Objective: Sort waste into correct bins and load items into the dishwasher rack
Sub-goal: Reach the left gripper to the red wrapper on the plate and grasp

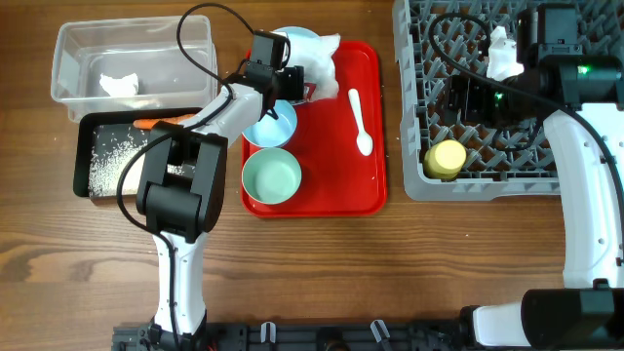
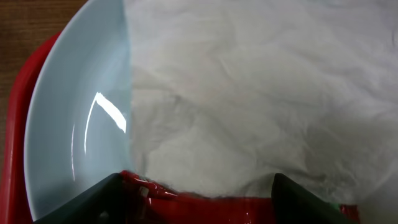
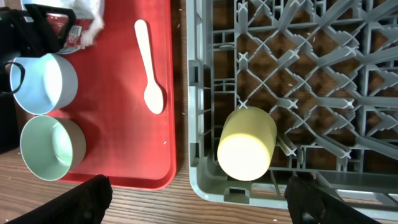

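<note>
The left gripper [image 2: 196, 202] has its jaws spread wide and is not closed on anything. Between the tips, at the bottom of the left wrist view, lies a shiny red wrapper [image 2: 149, 188], with the lower edge of a crumpled white napkin [image 2: 261, 93] over it. The napkin fills the right and centre of that view and covers part of a pale blue plate [image 2: 65, 130], whose bare rim curves down the left side. Plate, napkin and wrapper all sit at the top of the red tray [image 1: 336, 190].

Lower on the tray's left side are a blue bowl [image 1: 270, 124] and, below it, a green bowl [image 1: 271, 176], both upright. A white spoon [image 1: 359, 121] lies to their right.

In the upper left of the overhead view, a clear tub [image 1: 73, 54] holds a second napkin [image 1: 119, 85]. The black tub [image 1: 86, 156] just below it holds scattered rice [image 1: 109, 156] and a carrot [image 1: 156, 123] at its top edge.

The right gripper [image 3: 199, 208] also has its jaws wide apart and empty. It hangs over the lower left part of the grey rack [image 3: 298, 74], where a yellow cup [image 3: 247, 144] rests among the pegs near the corner, apart from both fingers.
</note>
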Controlling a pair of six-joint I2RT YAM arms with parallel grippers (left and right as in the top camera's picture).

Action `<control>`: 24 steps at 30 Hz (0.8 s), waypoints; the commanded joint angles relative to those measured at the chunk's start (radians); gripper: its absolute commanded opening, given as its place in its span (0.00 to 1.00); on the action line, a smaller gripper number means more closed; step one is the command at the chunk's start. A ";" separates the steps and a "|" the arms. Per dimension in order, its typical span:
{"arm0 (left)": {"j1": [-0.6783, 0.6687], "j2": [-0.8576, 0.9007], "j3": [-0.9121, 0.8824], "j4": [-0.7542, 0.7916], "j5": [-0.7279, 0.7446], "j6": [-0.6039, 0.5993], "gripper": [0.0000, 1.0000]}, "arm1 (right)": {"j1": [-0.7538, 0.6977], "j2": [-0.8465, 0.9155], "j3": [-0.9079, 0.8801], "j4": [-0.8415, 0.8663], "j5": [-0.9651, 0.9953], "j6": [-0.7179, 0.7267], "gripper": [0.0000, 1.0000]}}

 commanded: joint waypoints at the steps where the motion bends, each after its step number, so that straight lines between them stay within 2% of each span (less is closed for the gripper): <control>1: -0.005 0.036 0.000 0.007 0.020 -0.007 0.48 | 0.004 -0.009 0.013 -0.002 -0.003 0.007 0.93; 3: -0.005 0.036 0.000 0.008 0.021 -0.007 0.25 | 0.004 -0.009 0.013 -0.002 -0.003 0.007 0.93; 6: -0.005 0.035 0.000 0.008 0.021 -0.008 0.04 | 0.004 -0.009 0.013 -0.004 -0.003 0.007 0.93; 14: -0.003 -0.019 0.000 0.007 0.016 -0.007 0.04 | 0.004 -0.009 0.013 -0.010 -0.003 0.004 0.93; 24: -0.004 -0.244 0.000 -0.010 -0.052 -0.007 0.04 | 0.004 -0.009 0.013 -0.013 -0.003 0.004 0.93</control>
